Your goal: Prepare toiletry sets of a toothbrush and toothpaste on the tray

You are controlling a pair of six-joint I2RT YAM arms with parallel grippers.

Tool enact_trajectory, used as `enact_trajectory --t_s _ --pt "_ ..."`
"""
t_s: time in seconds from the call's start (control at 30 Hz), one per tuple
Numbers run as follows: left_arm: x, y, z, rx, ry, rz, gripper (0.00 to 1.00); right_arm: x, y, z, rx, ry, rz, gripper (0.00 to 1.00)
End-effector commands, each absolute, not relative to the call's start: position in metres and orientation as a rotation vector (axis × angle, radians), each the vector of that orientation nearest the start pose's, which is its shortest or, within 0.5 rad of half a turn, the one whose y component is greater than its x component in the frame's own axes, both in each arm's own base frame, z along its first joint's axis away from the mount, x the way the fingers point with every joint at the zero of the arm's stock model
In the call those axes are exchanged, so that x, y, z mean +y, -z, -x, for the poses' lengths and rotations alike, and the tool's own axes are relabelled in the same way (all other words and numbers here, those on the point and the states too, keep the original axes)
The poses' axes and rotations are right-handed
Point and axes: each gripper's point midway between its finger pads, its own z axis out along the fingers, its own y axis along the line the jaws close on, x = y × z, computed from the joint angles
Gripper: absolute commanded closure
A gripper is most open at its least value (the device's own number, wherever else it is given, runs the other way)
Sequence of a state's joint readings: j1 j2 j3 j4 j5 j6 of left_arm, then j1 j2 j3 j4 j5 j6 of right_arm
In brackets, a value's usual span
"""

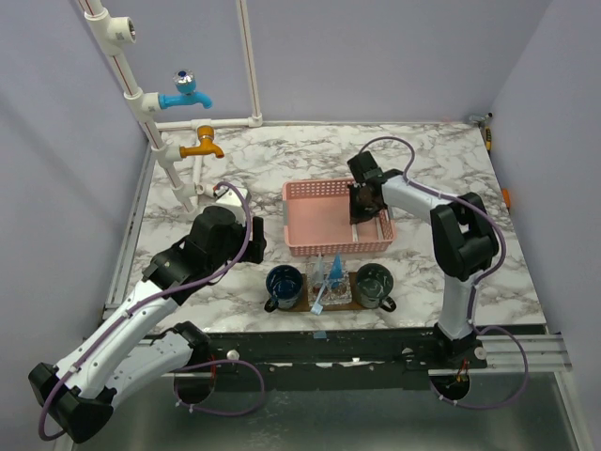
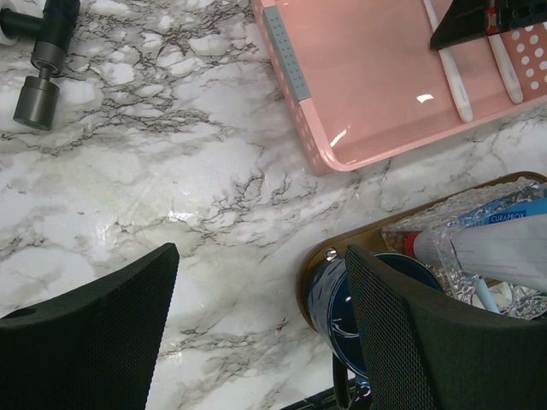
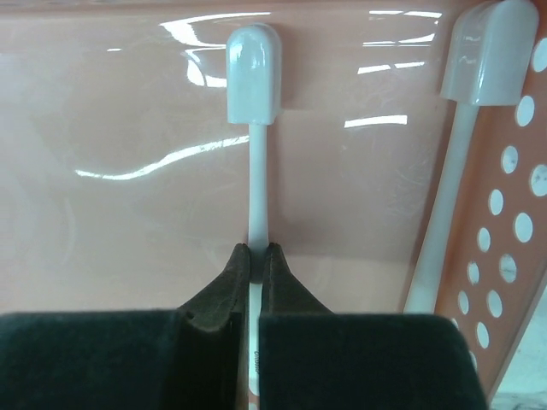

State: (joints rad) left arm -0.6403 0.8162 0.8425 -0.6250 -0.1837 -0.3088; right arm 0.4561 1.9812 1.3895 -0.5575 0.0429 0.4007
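Right pincer (image 3: 256,256): shut on the thin white handle of a toothbrush (image 3: 254,77), gripped part-way down the shaft. The capped head lies ahead of the fingers against the floor of the pink basket (image 1: 310,193). A second toothbrush (image 3: 466,128) lies alongside the perforated basket wall, apart from the pincer.

Left pincer (image 2: 261,256): wide open, holding nothing, hanging over bare marble bench (image 2: 171,171) between the basket corner and the tray.

Tray (image 2: 359,237): dark brown wood, on the bench just near of the basket. It carries a dark blue cup (image 1: 284,285) at its left end and a dark green cup (image 1: 373,282) at its right. Between them, in clear textured holders, stand two toothpaste (image 2: 504,252) tubes, one white and one blue, caps down, with a light-blue toothbrush (image 1: 321,296) beside them.
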Motion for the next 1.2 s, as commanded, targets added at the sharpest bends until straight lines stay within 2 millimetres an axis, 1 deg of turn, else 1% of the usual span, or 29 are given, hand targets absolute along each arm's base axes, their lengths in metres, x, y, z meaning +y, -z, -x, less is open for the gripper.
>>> enact_trajectory --t_s 0.0,0.23,0.33,0.47,0.63,0.73,0.83,1.0,1.03,1.17 --pt "-0.145 -0.206 -0.225 2.131 0.379 -0.267 0.21 0.209 -0.057 -0.376 2.683 -0.320 0.057 1.00" --pt "-0.147 -0.211 -0.223 2.106 0.403 -0.268 0.21 0.219 -0.101 -0.375 2.568 -0.447 0.051 1.00" --pt "-0.150 -0.215 -0.221 2.093 0.434 -0.277 0.21 0.225 -0.125 -0.375 2.496 -0.515 0.061 1.00" --pt "-0.160 -0.229 -0.216 2.052 0.515 -0.302 0.21 0.230 -0.161 -0.374 2.393 -0.597 0.076 1.00" --pt "-0.172 -0.254 -0.209 2.013 0.621 -0.329 0.21 0.236 -0.217 -0.365 2.243 -0.715 0.104 1.00" --pt "-0.185 -0.272 -0.200 1.985 0.730 -0.360 0.21 0.244 -0.247 -0.356 2.160 -0.818 0.123 1.00" --pt "-0.198 -0.288 -0.191 1.962 0.840 -0.379 0.19 0.254 -0.272 -0.343 2.096 -0.934 0.146 1.00" --pt "-0.218 -0.316 -0.173 1.909 1.036 -0.424 0.14 0.273 -0.309 -0.320 1.983 -1.148 0.194 1.00" --pt "-0.221 -0.320 -0.171 1.900 1.069 -0.425 0.13 0.278 -0.317 -0.313 1.962 -1.198 0.210 1.00" --pt "-0.233 -0.333 -0.160 1.873 1.197 -0.443 0.11 0.291 -0.344 -0.291 1.872 -1.366 0.250 1.00"
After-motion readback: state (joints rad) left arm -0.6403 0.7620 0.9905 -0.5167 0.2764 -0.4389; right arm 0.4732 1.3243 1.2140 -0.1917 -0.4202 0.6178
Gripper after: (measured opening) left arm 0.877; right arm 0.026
